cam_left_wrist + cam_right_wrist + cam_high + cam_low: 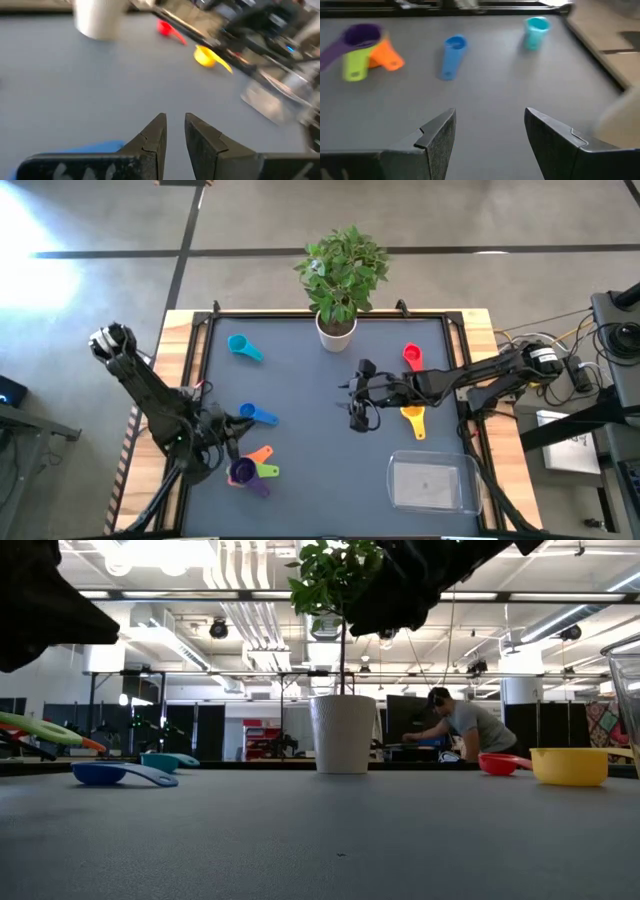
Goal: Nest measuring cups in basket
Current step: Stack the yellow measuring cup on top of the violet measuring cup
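The left gripper (232, 423) hovers with fingers nearly together and empty beside the blue cup (259, 415), near the purple, orange and green cups (250, 468). The right gripper (358, 396) hangs open mid-table, by the red cup (411, 357) and yellow cup (413, 418); the clear basket (431, 483) sits empty at the near right.

Left wrist view was blurred: white pot (97, 19) cut by edge, blue cup (82, 148) mostly hidden behind fingers (150, 145); basket (630, 700) cut by edge in low view; green cup (266, 471) partly hidden under purple cup (242, 472)
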`<state>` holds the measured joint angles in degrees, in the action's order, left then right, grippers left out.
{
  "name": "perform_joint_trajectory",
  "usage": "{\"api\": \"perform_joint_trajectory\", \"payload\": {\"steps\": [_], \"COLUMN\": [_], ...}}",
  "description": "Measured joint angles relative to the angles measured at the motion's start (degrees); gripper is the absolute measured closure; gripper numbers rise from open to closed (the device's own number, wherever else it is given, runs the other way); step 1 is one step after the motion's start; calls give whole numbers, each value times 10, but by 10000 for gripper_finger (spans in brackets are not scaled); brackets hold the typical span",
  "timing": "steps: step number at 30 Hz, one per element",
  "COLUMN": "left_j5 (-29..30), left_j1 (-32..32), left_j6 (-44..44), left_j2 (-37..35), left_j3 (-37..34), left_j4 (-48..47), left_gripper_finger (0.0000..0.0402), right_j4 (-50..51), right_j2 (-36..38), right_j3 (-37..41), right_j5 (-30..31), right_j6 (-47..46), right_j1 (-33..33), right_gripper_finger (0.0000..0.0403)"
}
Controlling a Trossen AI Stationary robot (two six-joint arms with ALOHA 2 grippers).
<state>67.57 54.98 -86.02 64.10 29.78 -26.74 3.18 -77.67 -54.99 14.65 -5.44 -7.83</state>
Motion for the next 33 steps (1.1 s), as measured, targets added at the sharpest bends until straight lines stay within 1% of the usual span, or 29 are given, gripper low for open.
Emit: {"api": "perform_joint_trajectory", "payload": {"steps": [2, 4, 8, 10, 12, 14, 17, 20, 22, 24, 29, 33], "left_j5": [-24, -38, -43, -58, -85, -136, -228, -277, -282, -283, -282, -282], "left_j1": [0, 0, -6, -17, -39, -72, -130, -173, -186, -193, -196, -199], "left_j6": [90, 199, 409, 482, 529, 553, 569, 591, 608, 623, 638, 645], "left_j2": [-7, -10, -11, -11, -10, -8, -4, -5, -5, -5, -5, -5], "left_j3": [-8, -16, -35, -47, -66, -87, -109, -118, -118, -117, -117, -117], "left_j4": [86, 187, 373, 447, 514, 573, 644, 680, 692, 694, 697, 697], "left_gripper_finger": [351, 351, 351, 351, 351, 351, 351, 351, 351, 351, 351, 351], "right_j4": [0, -1, -7, -11, -12, -20, -24, -23, -21, -21, -28, -77], "right_j2": [0, 0, 0, 0, 0, -1, -1, 1, 7, 20, 59, 90], "right_j3": [1, 3, 6, 9, 13, 16, 16, 16, 18, 23, 48, 98], "right_j5": [-29, -57, -68, -70, -72, -72, -71, -58, -31, -17, -16, -15], "right_j6": [3, 11, 9, 2, 2, 2, 7, 10, 13, 16, 16, 13], "right_j1": [-2, -5, -11, -18, -26, -33, -41, -49, -59, -67, -74, -73], "right_gripper_finger": [177, 177, 177, 177, 177, 177, 177, 177, 177, 177, 177, 177]}}
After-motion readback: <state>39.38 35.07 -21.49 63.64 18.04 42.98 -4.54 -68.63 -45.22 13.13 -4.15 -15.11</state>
